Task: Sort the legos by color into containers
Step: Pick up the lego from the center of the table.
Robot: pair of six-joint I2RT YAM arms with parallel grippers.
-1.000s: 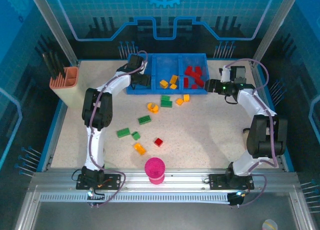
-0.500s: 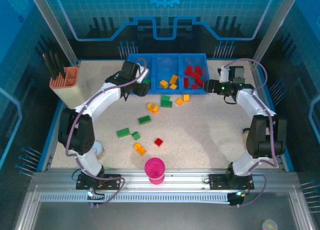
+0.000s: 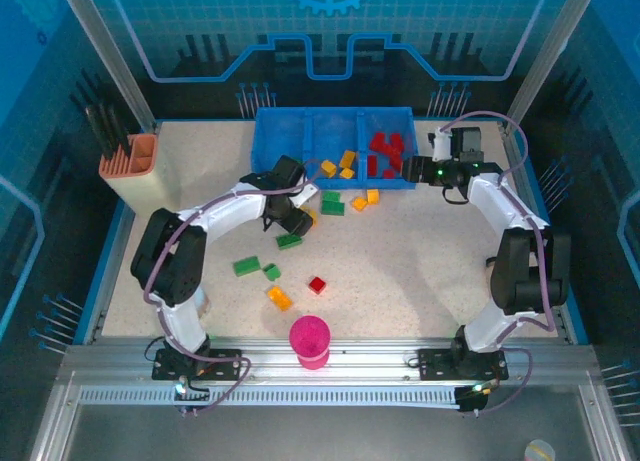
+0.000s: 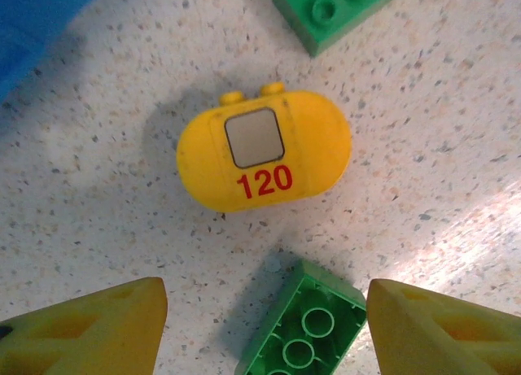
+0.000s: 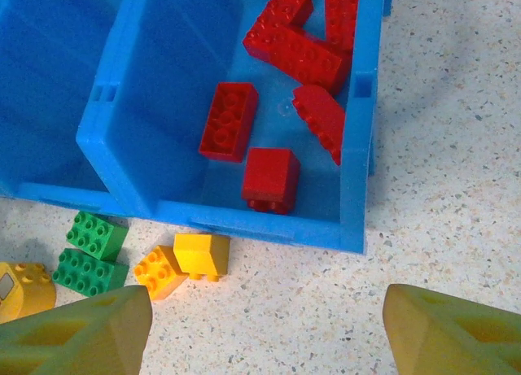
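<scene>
Green lego (image 4: 303, 342), likely light and rigid, sits between my left gripper's (image 4: 266, 306) parted fingers; I'd pinch its sides.

- Both arms are the same build: the left arm (image 3: 225, 203) and right arm (image 3: 510, 209) have glossy white link shells with chunky black joint housings in between.
- Greyish-purple cables (image 3: 183, 281) run outside the shells in loose loops along each arm.
- The bases (image 3: 195, 361) are black blocks on flat black plates, at roughly 7 and 5 o'clock in the overhead view.
- The left end effector (image 4: 264, 326) and right end effector (image 5: 269, 334) have black bodies and mustard-yellow wedge fingers (image 4: 89, 330) with triangular pockets moulded in.
- A tiny green light (image 3: 437, 171) glows on the right wrist.
</scene>
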